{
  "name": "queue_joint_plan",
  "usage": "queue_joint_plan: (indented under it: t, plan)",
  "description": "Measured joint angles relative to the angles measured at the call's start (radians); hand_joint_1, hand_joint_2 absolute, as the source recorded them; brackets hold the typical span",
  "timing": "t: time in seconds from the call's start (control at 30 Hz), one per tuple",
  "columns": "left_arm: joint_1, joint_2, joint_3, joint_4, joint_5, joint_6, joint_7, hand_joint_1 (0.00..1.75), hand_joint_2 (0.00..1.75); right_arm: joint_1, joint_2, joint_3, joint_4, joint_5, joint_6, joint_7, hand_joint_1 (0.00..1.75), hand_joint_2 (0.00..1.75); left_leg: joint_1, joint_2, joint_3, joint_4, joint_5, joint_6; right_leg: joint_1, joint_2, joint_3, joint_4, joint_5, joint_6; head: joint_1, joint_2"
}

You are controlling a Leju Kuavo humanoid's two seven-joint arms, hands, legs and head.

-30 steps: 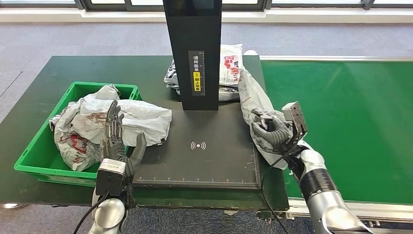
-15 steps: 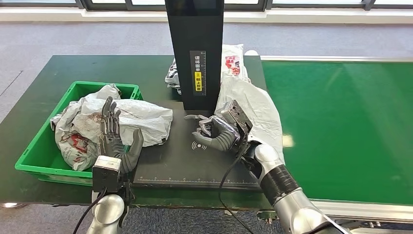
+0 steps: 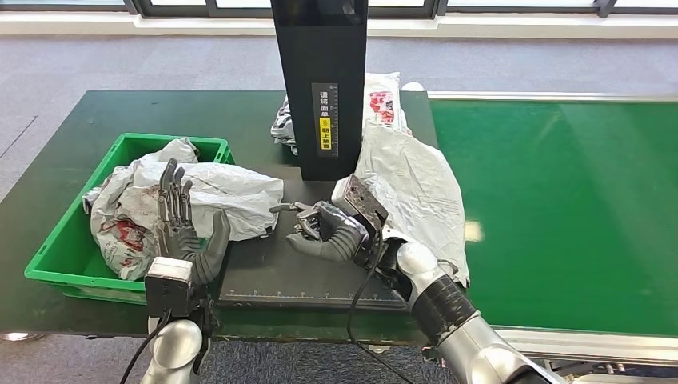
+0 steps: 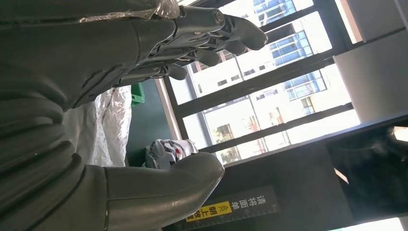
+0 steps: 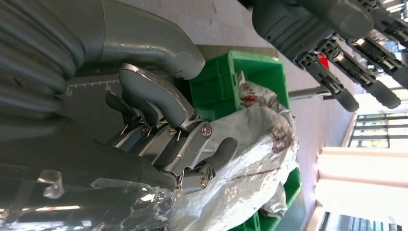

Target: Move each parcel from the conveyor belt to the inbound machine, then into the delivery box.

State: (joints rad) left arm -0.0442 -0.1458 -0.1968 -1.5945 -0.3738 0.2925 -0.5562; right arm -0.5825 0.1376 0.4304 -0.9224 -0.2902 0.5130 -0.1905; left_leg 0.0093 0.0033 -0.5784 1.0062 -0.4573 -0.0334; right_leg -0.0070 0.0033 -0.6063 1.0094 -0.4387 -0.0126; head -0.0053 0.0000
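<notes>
Inbound machine (image 3: 320, 264): black scan plate with a tall black column (image 3: 320, 80), sat mid-table. Green conveyor belt (image 3: 560, 200) ran along its right. Green delivery box (image 3: 120, 152) on the left already held crumpled grey parcels (image 3: 232, 192), one spilling onto the plate edge.

Released grey parcel (image 3: 416, 184) draped from the plate's right edge up toward the column, lying under your right arm. Right hand (image 3: 324, 232) was curled but empty, low over the plate centre. Left hand (image 3: 180, 232) stood upright by the box, fingers spread, holding nothing.

Advice: you should have pulled the whole bag flat onto the plate, clear of the column and the spilled parcel, before letting go.
</notes>
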Motion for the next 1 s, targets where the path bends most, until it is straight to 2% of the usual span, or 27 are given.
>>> queue_joint_plan:
  t: [0.3,0.43,0.63,0.8,1.0]
  plan:
    - [0.021,0.001,0.000,-0.027,0.000,0.015,-0.004,0.00,1.75,0.008,0.000,0.065,-0.035,-0.039,-0.005,0.011,1.75,1.75,0.000,0.000,0.000,0.000,0.000,0.000,0.000,0.000,0.000,0.000,0.000,0.000,0.000,0.000]
    - [0.026,0.001,0.000,-0.032,0.000,0.019,-0.004,0.00,1.75,0.008,0.000,0.078,-0.040,-0.024,-0.025,0.007,0.00,1.75,0.000,0.000,0.000,0.000,0.000,0.000,0.000,0.000,0.000,0.000,0.000,0.000,0.000,0.000]
    - [0.044,0.001,0.002,-0.052,-0.006,0.040,-0.001,0.00,1.75,0.002,-0.009,0.098,-0.061,0.095,-0.197,-0.048,0.00,1.75,0.000,0.000,0.000,0.000,0.000,0.000,0.000,0.000,0.000,0.000,0.000,0.000,0.000,0.000]
    - [0.063,0.001,0.017,-0.071,-0.021,0.046,0.006,0.00,1.75,0.023,-0.054,0.091,-0.169,0.190,-0.328,-0.080,0.00,1.75,0.000,0.000,0.000,0.001,0.000,0.001,0.000,0.000,0.000,0.000,0.000,0.000,0.000,0.000]
    - [0.058,-0.002,0.031,-0.074,-0.037,0.033,0.018,0.00,1.75,0.107,-0.093,-0.006,-0.369,0.293,-0.463,-0.091,0.00,1.75,0.000,0.000,0.000,0.001,-0.001,0.002,0.000,0.000,0.000,0.000,-0.001,0.001,0.000,0.000]
